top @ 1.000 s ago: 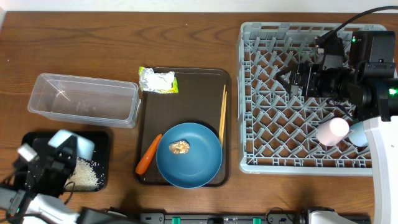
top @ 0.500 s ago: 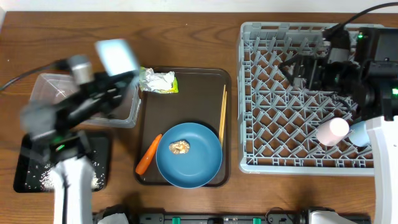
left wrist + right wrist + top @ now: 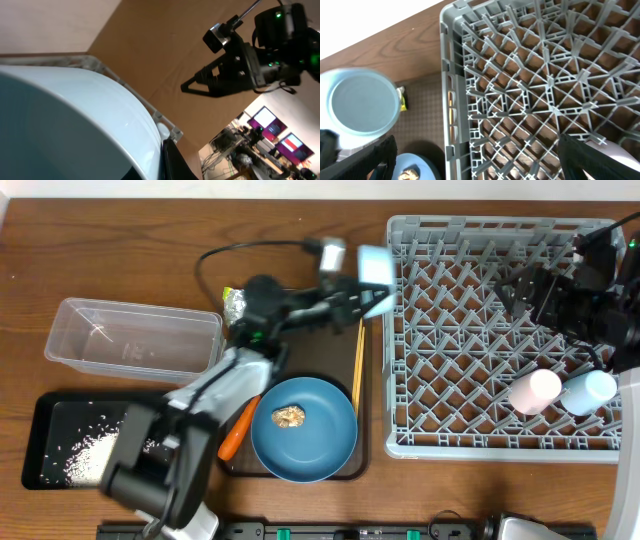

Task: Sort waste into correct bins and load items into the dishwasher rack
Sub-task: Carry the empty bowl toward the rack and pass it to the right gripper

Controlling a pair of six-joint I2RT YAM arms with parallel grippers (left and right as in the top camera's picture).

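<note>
Left gripper [image 3: 372,294], clenched on small white bowl [image 3: 375,266], swung from black tray [image 3: 48,415] across to dishwasher rack [image 3: 389,330] left edge. Right gripper [image 3: 527,291] spread wide, empty, pulled back right.

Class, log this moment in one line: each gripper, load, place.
left gripper: shut on small white bowl, at left rim of grey plastic dishwasher rack | right gripper: open, empty, above rack

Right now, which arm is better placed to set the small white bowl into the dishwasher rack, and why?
Left. The left gripper is shut on the small white bowl, held at the dishwasher rack's left edge. The right gripper hangs open and empty over the rack.
</note>
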